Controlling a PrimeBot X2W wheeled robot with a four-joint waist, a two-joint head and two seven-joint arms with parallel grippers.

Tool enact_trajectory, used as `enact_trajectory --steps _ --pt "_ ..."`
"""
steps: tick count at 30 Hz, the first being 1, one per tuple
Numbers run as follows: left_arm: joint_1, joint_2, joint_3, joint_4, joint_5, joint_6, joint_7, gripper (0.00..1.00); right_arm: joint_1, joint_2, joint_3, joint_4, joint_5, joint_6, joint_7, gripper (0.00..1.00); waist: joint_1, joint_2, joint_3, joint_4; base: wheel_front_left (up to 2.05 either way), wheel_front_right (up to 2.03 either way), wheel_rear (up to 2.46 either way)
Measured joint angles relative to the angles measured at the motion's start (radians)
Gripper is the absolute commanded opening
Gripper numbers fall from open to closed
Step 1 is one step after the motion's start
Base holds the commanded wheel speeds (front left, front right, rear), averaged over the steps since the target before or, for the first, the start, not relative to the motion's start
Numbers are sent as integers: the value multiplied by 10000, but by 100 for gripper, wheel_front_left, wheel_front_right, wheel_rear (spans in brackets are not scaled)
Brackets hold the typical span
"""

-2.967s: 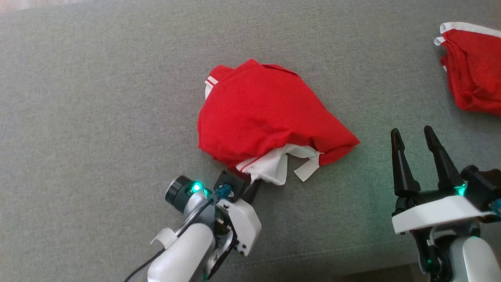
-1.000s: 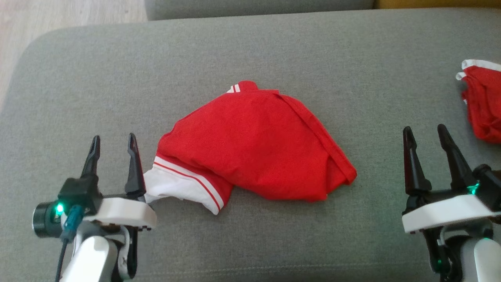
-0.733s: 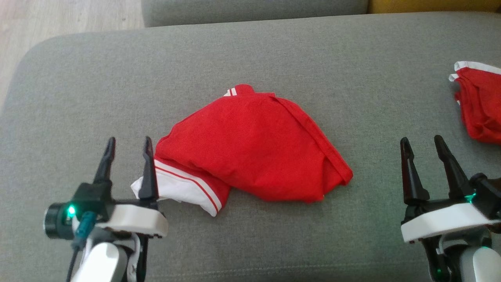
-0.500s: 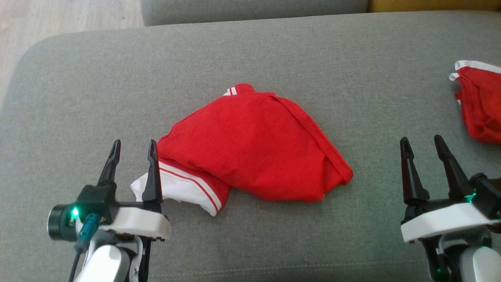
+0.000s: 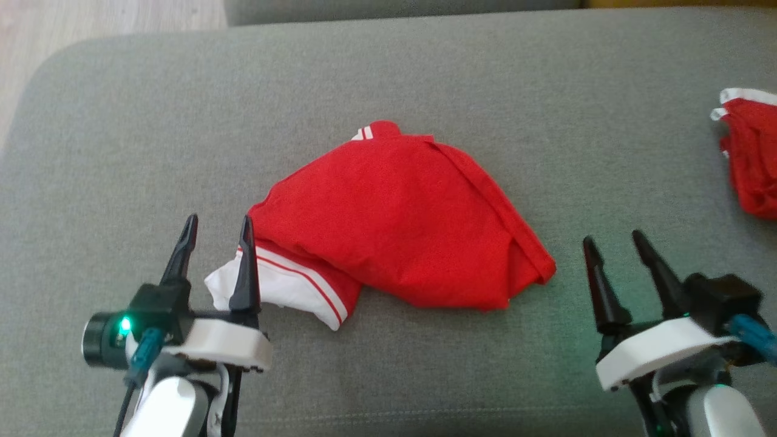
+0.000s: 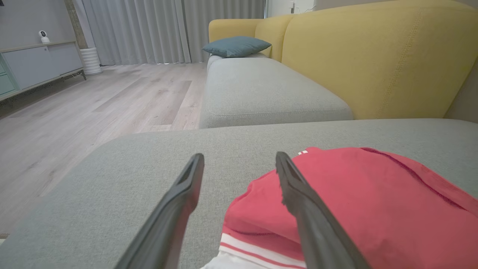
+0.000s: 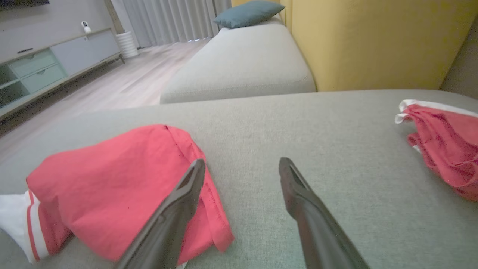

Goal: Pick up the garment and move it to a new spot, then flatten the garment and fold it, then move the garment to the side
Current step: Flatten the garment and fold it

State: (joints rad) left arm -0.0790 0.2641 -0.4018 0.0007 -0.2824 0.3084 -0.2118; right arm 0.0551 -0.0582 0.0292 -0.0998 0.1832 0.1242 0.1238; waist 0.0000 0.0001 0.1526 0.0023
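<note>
Lying on cushion [image 5: 425, 73]: two garments, red garment [image 5: 394, 212] central, second garment [image 5: 753, 164] far right; left hand [image 5: 219, 218], right hand [image 5: 612, 238] both spread.

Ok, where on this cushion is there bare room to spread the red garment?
Bare cushion lies left of and beyond the garment, up to the rounded corner. Another patch separates it from the other red garment. Crowded near edge: left gripper, right gripper.

Two red garments [image 5: 394, 224] [image 5: 753, 164]; two grippers [image 5: 219, 218] [image 5: 612, 237]; one pillow [image 6: 236, 45].
</note>
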Motion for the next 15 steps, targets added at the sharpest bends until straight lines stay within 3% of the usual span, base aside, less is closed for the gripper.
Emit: enact_trajectory --steps 5,15 --pt "-418 -31 -56 -12 98 -2 -13 100 -251 -523 686 1020 0 0 75 100 0 0 397 136 0 0 0" --pt "-1020 -276 -209 165 171 -63 -190 100 -2311 -1150 2100 3561 318 0 -44 100 0 0 1104 526 0 0 0"
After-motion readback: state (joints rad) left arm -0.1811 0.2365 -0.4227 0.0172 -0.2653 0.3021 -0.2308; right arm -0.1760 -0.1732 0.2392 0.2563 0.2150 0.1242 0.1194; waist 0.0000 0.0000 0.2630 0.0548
